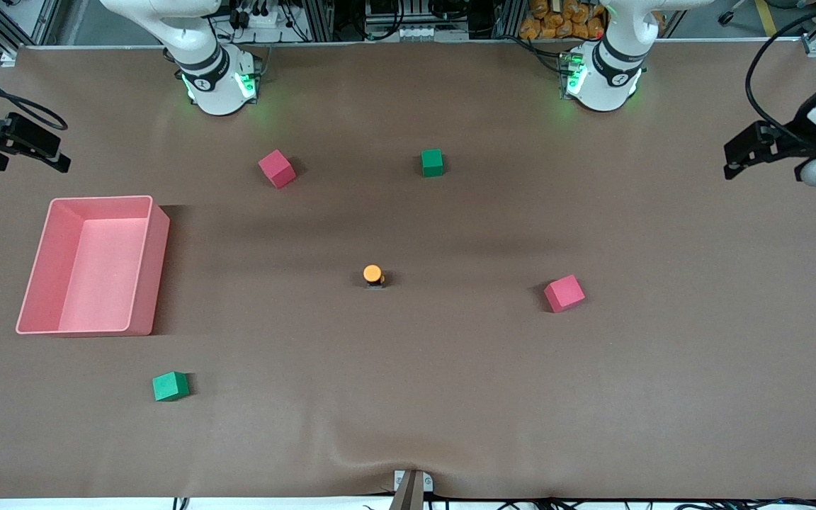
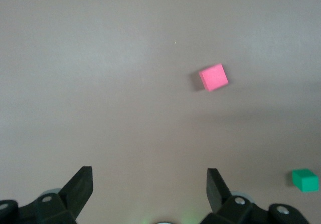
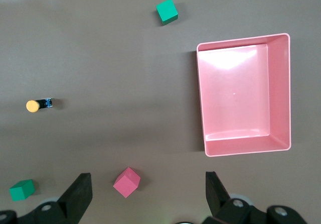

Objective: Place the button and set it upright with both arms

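The button (image 1: 373, 275) is in the middle of the table, its round orange cap on top of its short black body. The right wrist view shows it (image 3: 37, 105) small and well away from the fingers. My left gripper (image 1: 734, 161) hangs high over the left arm's end of the table. It is open and empty (image 2: 149, 184), with bare table between the fingers. My right gripper (image 1: 54, 157) hangs high over the right arm's end of the table, by the pink bin (image 1: 149, 269). It is open and empty (image 3: 149, 189). Both grippers are well away from the button.
Two red cubes (image 1: 277, 168) (image 1: 564, 293) and two green cubes (image 1: 432, 162) (image 1: 170, 386) lie scattered round the button. The empty pink bin (image 3: 281, 93) stands toward the right arm's end. The left wrist view shows one red cube (image 2: 213, 77) and one green cube (image 2: 305, 180).
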Controlling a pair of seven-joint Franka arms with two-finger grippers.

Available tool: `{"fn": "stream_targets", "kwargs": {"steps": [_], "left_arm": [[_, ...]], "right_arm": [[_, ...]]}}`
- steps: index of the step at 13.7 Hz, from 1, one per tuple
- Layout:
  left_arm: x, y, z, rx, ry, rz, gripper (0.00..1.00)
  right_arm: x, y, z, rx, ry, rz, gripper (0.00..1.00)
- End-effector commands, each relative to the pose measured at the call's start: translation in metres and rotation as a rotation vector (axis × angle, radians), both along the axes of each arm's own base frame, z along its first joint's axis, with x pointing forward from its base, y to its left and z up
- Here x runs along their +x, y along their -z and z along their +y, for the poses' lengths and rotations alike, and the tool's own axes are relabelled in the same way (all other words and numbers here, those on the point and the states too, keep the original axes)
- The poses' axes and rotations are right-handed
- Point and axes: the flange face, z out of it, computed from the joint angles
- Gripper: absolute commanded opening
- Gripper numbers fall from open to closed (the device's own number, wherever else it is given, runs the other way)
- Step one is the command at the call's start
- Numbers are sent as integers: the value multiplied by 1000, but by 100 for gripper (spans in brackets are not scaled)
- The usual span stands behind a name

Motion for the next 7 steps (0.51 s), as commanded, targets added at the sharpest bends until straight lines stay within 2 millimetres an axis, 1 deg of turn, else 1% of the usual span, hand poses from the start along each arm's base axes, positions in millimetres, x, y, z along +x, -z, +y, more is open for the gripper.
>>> {"fn": "stream_targets", "kwargs": {"steps": [1,7], "left_arm": [[-12,-2,-8,-16,15,21,100],[-11,-5,-8,-14,13,13,100]], "right_arm": [[0,-2,0,16,-10,0,100],[0,-2,0,17,-10,-2,100]]}}
